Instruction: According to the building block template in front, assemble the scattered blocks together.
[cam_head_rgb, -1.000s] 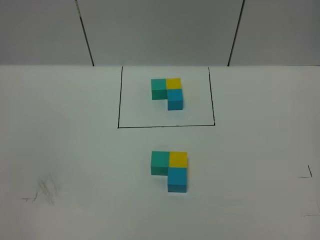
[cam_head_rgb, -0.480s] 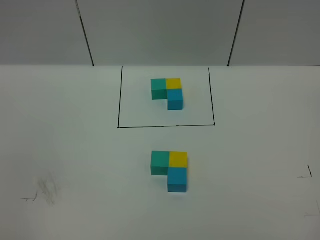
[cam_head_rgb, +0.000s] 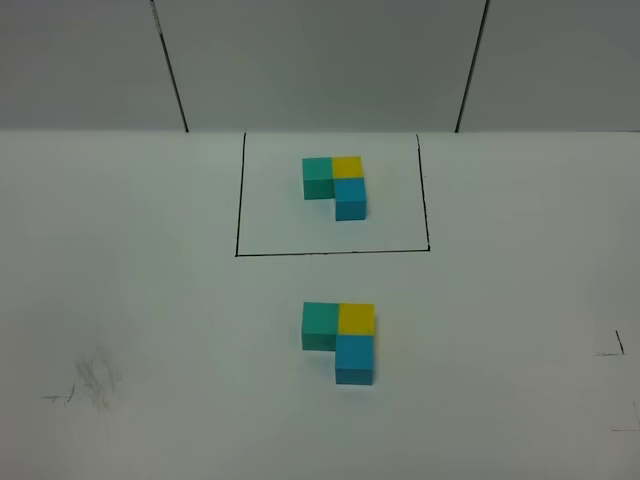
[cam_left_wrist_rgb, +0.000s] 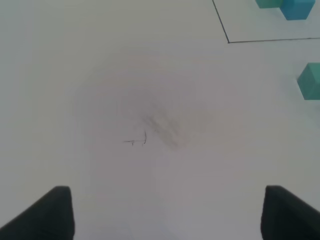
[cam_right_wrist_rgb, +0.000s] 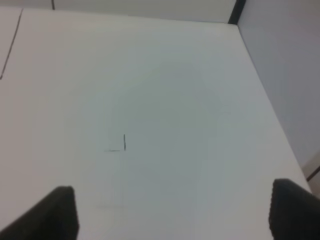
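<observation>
The building block template (cam_head_rgb: 335, 182) is an L of teal-green, yellow and sky-blue cubes inside a black drawn rectangle (cam_head_rgb: 238, 200) at the back middle. In front of it three larger cubes stand joined in the same L: teal-green (cam_head_rgb: 320, 325), yellow (cam_head_rgb: 356, 319), sky-blue (cam_head_rgb: 355, 359). Neither gripper shows in the exterior high view. My left gripper (cam_left_wrist_rgb: 167, 215) is open and empty over bare table at the left; the teal-green cube (cam_left_wrist_rgb: 311, 80) shows at its view's edge. My right gripper (cam_right_wrist_rgb: 172, 212) is open and empty over bare table at the right.
A smudge and a small pen mark (cam_head_rgb: 90, 380) lie on the white table at front left. Corner marks (cam_head_rgb: 612, 350) lie at front right. The table's right edge (cam_right_wrist_rgb: 265, 100) meets a grey wall. Grey panels stand behind the table.
</observation>
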